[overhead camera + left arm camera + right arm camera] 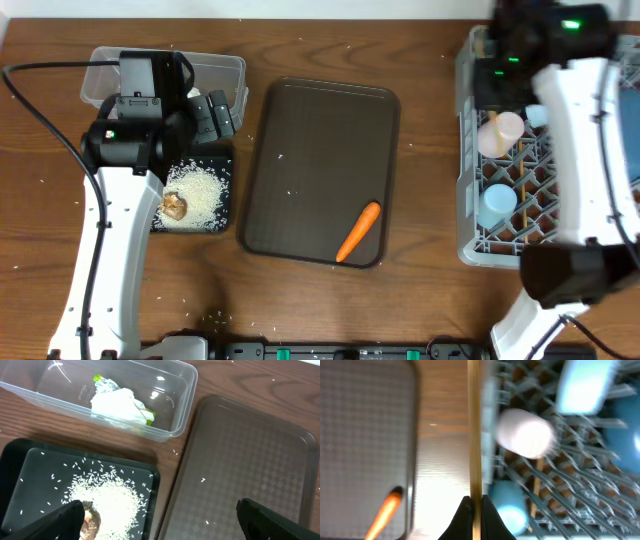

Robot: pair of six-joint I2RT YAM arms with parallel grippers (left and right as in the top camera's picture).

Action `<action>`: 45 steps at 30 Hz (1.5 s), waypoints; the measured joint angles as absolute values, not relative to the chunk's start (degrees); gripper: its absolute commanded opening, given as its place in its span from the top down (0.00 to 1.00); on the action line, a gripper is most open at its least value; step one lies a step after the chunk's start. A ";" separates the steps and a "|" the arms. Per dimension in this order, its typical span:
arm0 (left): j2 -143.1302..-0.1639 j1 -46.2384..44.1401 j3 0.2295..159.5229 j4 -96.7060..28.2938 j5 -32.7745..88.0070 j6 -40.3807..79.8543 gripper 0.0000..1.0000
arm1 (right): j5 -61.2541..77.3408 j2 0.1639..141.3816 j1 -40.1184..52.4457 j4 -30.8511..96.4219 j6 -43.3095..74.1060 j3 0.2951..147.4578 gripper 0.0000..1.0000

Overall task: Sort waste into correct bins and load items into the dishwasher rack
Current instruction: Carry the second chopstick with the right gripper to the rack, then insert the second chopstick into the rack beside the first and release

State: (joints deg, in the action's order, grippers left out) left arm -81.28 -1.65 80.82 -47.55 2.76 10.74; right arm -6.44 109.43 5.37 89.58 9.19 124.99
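Right wrist, fingers (463, 522) clamp chopstick (474, 435) beside rack (570, 485) edge; carrot (382, 515) on tray (365, 420)

Brown wood-grain table (430, 300), glossy, evenly lit

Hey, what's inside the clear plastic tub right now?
Crumpled white tissue lies in the clear tub, with a yellow-green wrapper poking out beneath it. Whatever else the tissue covers cannot be seen.
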 measured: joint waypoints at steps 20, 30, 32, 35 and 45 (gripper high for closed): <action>-81.28 -1.65 80.82 -47.57 2.76 10.74 0.02 | -4.73 94.21 -14.00 74.52 6.55 87.88 0.99; -81.28 -1.65 80.82 -47.59 2.79 10.74 0.02 | 5.96 94.21 -20.64 67.40 -1.54 81.95 0.99; -81.28 -1.65 80.82 -47.57 2.76 10.74 0.02 | 8.25 94.21 -22.44 66.28 -3.14 81.45 0.99; -81.28 -1.65 80.82 -47.57 2.76 10.74 0.02 | 12.21 94.21 -24.99 65.56 -6.00 80.58 0.99; -81.28 -1.65 80.82 -47.57 2.76 10.74 0.02 | 17.32 94.21 -25.87 65.39 -9.72 79.05 0.99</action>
